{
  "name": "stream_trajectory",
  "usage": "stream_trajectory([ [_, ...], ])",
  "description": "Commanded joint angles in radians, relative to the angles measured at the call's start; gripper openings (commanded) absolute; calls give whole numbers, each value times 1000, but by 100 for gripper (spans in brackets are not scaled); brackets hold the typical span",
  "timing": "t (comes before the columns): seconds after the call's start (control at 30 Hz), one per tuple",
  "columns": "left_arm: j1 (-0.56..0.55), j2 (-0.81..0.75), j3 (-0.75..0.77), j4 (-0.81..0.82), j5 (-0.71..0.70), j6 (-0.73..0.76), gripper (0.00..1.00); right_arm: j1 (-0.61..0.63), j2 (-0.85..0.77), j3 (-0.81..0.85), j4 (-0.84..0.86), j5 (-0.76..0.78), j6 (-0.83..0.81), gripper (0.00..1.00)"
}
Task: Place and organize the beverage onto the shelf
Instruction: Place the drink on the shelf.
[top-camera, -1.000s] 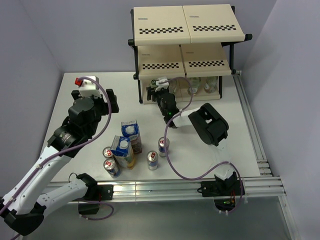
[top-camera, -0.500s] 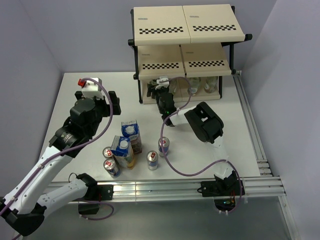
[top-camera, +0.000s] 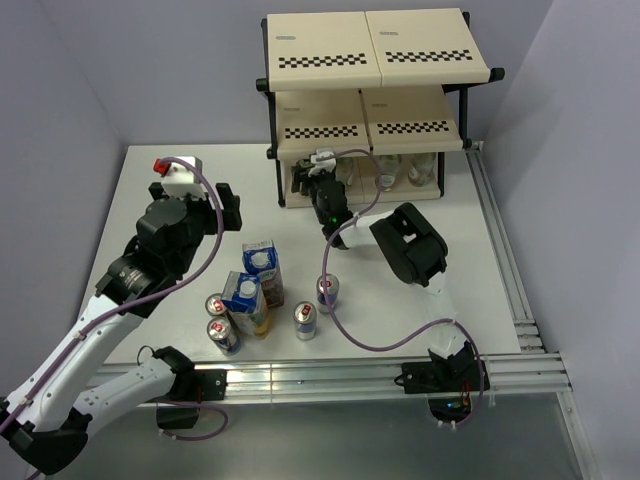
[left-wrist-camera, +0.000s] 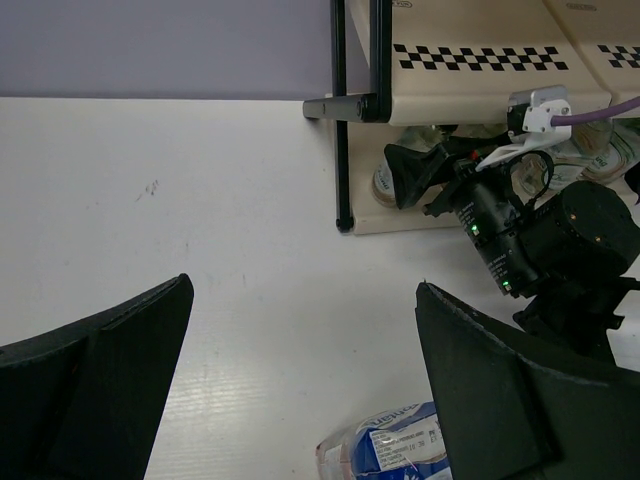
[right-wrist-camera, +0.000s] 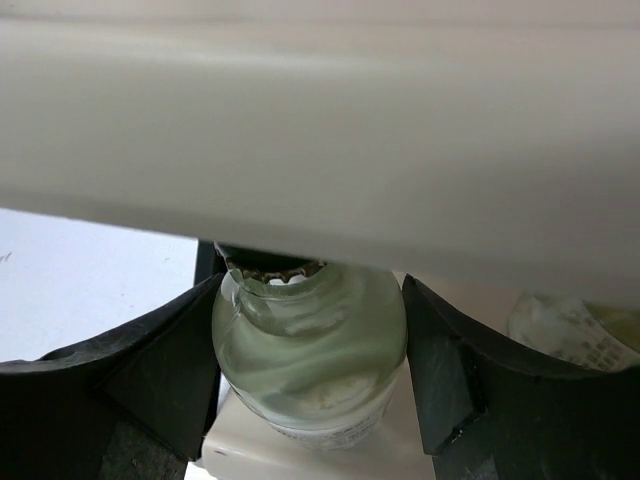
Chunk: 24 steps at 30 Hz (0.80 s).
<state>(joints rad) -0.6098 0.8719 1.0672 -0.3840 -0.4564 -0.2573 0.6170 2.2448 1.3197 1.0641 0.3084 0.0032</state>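
White desk (top-camera: 480, 250) fills the overhead view, and at its 12 o'clock edge stands the shelf (top-camera: 375, 50), cream boards on a black frame with checkered strips along the front.

Over to the arms. The right one reaches from 5 o'clock up towards 12, its right hand (top-camera: 303, 182) pushed in under the middle board at the left end of the bottom tier. The wrist view tells it plainly: both black fingers (right-wrist-camera: 130, 380) are pressed against the sides of a clear bottle (right-wrist-camera: 310, 350), so that hand is clamped on it, the bottle upright with its neck just below the board above.

The left arm sits out at 9 o'clock. Its left hand (left-wrist-camera: 305, 290) has the fingers spread wide apart, nothing between them, bare desk beneath.

Now the drinks waiting on the desk around 7 o'clock. The blue and white carton (top-camera: 262, 268) and the yellow carton (top-camera: 245, 300) stand upright, touching. Two cans (top-camera: 216, 305) stand at the yellow carton's 9 o'clock side, two more (top-camera: 306, 318) at its 3 o'clock side.

More clear bottles (top-camera: 385, 178) stand in the bottom tier, at 3 o'clock of the held one.
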Motion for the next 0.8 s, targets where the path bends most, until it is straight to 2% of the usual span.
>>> stream_trajectory([
  [0.0,5,-14,0,42,18,-7,99,-5,-36,87,89,-32,32,39],
  [0.07,7,-14,-3,42,18,-3,99,-5,-36,87,77,-51,27,42],
  [0.17,5,-14,-4,45,24,-3,100,-5,-36,96,47,-51,29,57],
  [0.3,5,-16,-7,48,27,0,100,-5,-44,81,50,-52,20,66],
  [0.53,5,-11,-10,50,39,4,99,-5,-68,78,-13,-104,7,76],
  [0.77,7,-16,-13,48,59,12,100,-3,-74,67,-3,-107,-25,83],
])
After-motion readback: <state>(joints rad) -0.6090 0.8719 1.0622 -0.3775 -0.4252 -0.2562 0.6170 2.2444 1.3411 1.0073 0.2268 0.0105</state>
